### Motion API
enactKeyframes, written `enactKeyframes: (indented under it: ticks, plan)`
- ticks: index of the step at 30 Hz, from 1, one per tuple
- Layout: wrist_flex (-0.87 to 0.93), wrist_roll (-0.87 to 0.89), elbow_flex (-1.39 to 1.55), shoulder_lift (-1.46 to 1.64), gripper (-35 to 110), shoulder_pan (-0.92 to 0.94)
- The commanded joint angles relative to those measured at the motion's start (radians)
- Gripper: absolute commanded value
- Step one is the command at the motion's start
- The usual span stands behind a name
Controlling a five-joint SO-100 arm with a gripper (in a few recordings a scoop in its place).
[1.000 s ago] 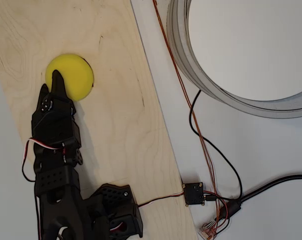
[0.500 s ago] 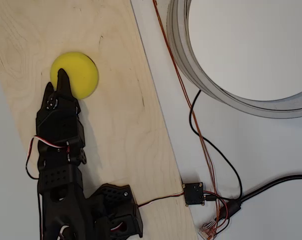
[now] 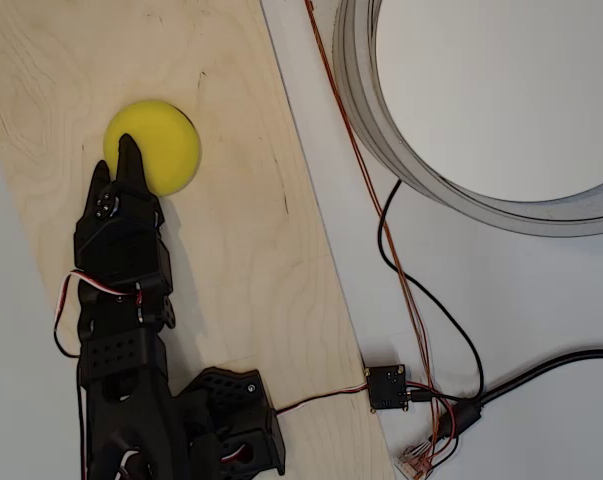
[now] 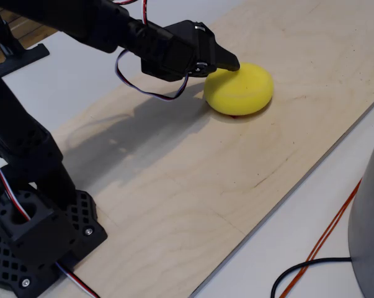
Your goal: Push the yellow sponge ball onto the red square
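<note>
At the left of the overhead view we see the black 3D-printed arm reaching up the pale plywood board (image 3: 251, 250), its black claw (image 3: 128, 152) part open, fingers gripping the ball's edge, the tip resting against the near-left flank of the bright-yellow foam sponge ball (image 3: 153, 147). In the fixed view the same claw (image 4: 229, 62) meets the ball (image 4: 239, 89) at its upper left edge. A thin dark-red sliver shows under the ball's near edge there, which we take to be the orange-red square patch (image 4: 236, 115), so the ball may already sit over it. We judge the ball light, soft and apt to dent or roll aside; we would nudge it low and through its centre. To the right lie the white table (image 3: 541, 300), the orange and black wires (image 3: 401, 270) and a grey ring (image 3: 371, 110).
</note>
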Motion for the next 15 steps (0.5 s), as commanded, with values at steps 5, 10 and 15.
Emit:
enactKeyframes:
  ticks: [5, 10, 15]
  plan:
    - [0.002, -0.003, -0.011, 0.034, 18, 0.011]
    - [0.002, -0.005, -0.009, 0.041, 18, 0.011]
    - [0.002, -0.008, -0.006, 0.055, 19, 0.012]
